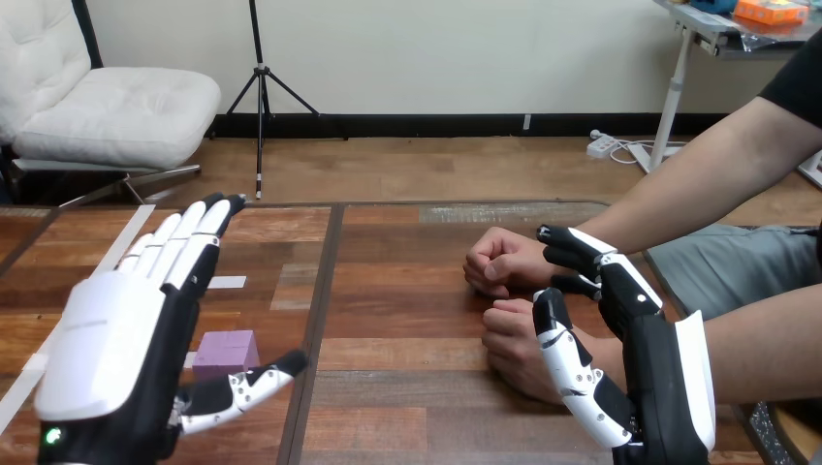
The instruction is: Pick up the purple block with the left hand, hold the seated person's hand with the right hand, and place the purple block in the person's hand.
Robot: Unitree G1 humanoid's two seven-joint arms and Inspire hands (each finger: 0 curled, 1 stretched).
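Left hand (116,339) — fingers straight, spread, empty; purple block (226,351) on worktop (407,291) just beside its thumb. Right hand (649,358) — fingers loose, against person's nearer hand (514,349), no clasp visible. Step: pickup pending; next, lower left hand and close it round block.

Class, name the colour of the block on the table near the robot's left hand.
The block is purple, clearest in the head view.
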